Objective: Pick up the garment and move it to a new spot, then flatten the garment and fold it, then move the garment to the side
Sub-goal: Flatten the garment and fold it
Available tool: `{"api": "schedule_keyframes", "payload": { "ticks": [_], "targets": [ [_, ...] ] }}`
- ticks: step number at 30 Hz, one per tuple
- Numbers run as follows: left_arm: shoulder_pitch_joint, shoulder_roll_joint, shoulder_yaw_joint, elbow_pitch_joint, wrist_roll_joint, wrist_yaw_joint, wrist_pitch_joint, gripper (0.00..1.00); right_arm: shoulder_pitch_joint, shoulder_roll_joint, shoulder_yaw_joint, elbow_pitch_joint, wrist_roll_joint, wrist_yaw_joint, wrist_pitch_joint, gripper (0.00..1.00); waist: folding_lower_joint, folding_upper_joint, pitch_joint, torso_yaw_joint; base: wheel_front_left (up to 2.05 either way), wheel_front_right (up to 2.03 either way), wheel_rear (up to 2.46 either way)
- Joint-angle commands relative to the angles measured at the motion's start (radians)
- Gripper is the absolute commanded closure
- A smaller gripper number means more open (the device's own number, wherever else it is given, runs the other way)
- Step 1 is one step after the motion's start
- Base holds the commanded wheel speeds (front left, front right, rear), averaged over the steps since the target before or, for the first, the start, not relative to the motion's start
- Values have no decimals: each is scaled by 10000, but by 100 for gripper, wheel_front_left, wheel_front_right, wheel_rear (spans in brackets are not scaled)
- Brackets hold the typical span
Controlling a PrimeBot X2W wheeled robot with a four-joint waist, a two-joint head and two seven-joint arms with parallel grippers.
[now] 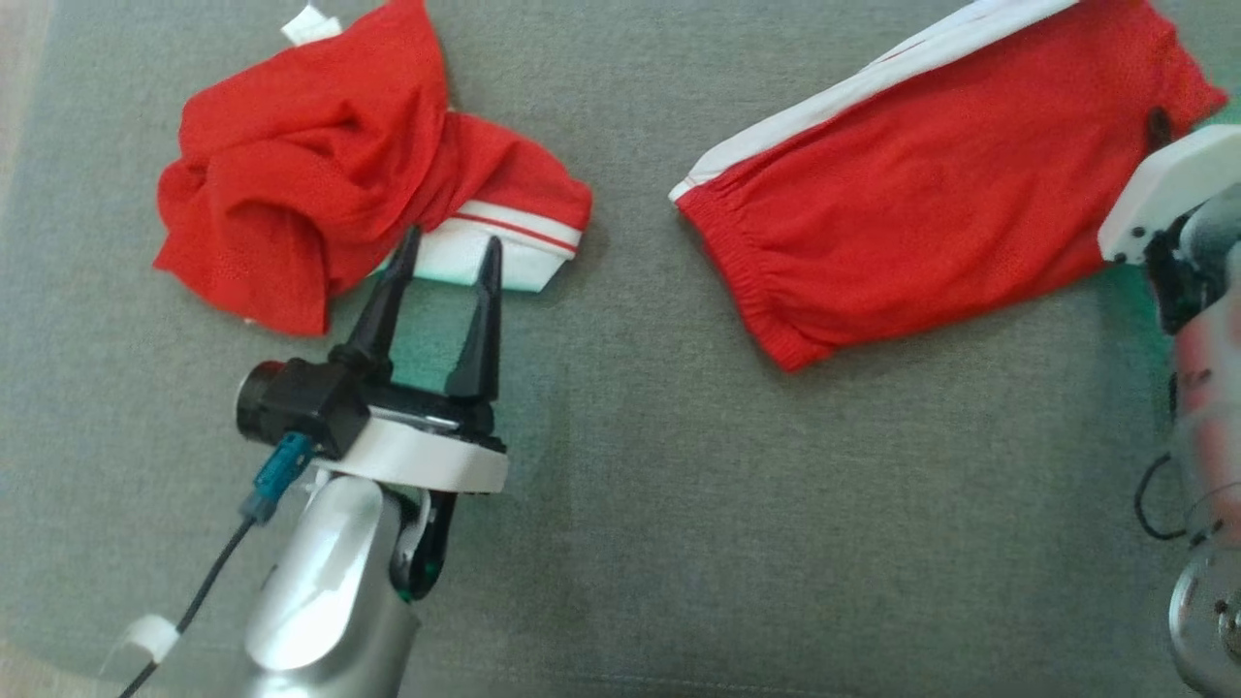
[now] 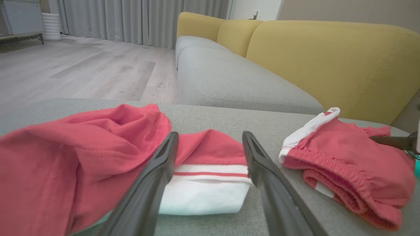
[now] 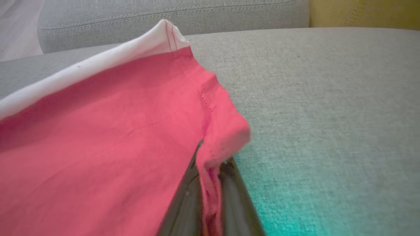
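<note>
At 3 o'clock, right claw (image 3: pixel 213 164) clamps red shorts (image 1: pixel 921 184) at a corner. Left claw (image 1: pixel 446 250) spread wide, pointing 12 o'clock at crumpled garment (image 1: pixel 310 184).

Left gripper (image 1: pixel 453 238): two long, tapered dark fingers (image 1: pixel 383 310) are mounted on a black block (image 1: pixel 320 397). A white wrist collar (image 1: pixel 417 463) and silver forearm shell (image 1: pixel 330 572) are seen behind it. A teal connector (image 1: pixel 281 467) with a black cable (image 1: pixel 208 582) is fitted. The right wrist cover (image 1: pixel 1163 189) is moulded in white, with a black cable loop (image 1: pixel 1147 504) below.
</note>
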Motion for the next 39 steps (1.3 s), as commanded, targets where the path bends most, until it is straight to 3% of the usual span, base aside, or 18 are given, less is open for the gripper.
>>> {"api": "schedule_keyframes", "payload": {
  "ticks": [1, 13, 23, 29, 39],
  "targets": [
    [-59, 88, 388, -234, 83, -53, -63, 0, -81, 41, 167, -69, 70, -9, -132, 100, 0, 0, -157, -153, 0, 0, 0],
    [626, 131, 821, -203, 198, -134, -63, 0, 834, -767, 445, 110, 1625, -9, -1604, 100, 0, 0, -1215, -1009, 0, 0, 0],
    [1081, 182, 1029, -212, 307, -166, -63, 0, 2461, -1202, -39, -331, 2738, -9, -2015, 100, 0, 0, -1800, -1163, 0, 0, 0],
    [1272, 161, 988, -152, 315, -181, -63, 0, 2621, -726, 136, -709, 3104, -9, -2385, 100, 0, 0, -2147, -1099, 0, 0, 0],
    [1702, 109, 1067, -73, 236, -132, -63, 0, 2678, 346, 1731, -2122, 4886, -9, -2631, 100, 0, 0, -2892, -877, 0, 0, 0]
  ]
}}
